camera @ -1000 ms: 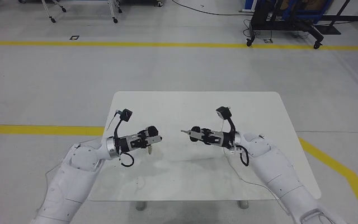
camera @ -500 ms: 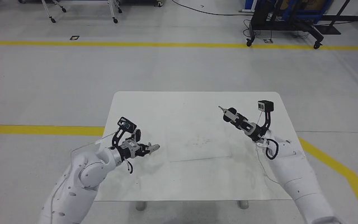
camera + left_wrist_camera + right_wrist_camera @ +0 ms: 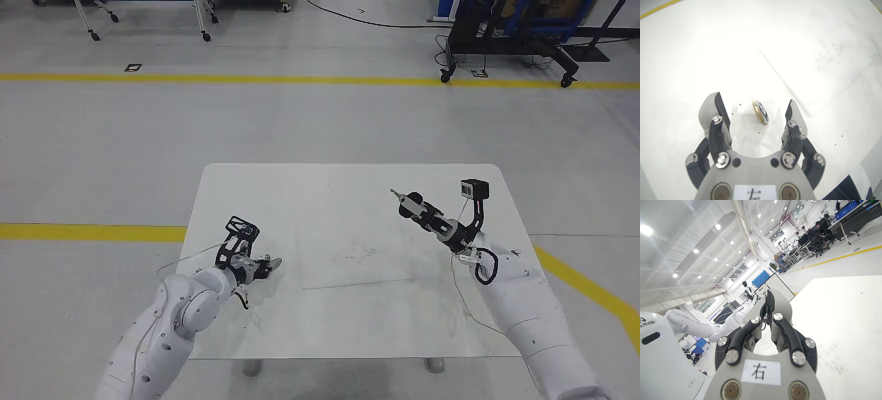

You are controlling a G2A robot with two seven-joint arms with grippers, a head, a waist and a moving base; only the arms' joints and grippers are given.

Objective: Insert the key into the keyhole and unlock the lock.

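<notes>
At the desk's nine o'clock, the left end effector is spread wide either side of the brass lock, touching nothing. At one o'clock, the right end effector is pinched together.

Floor: pale grey, glossy. One yellow line crosses it beyond the white bench; a second yellow line runs level with the bench. Black wheeled frame at far right, rack castors at far left. Right wrist view: white beamed ceiling, round ceiling lights, black office chairs at desks, blue panel.
</notes>
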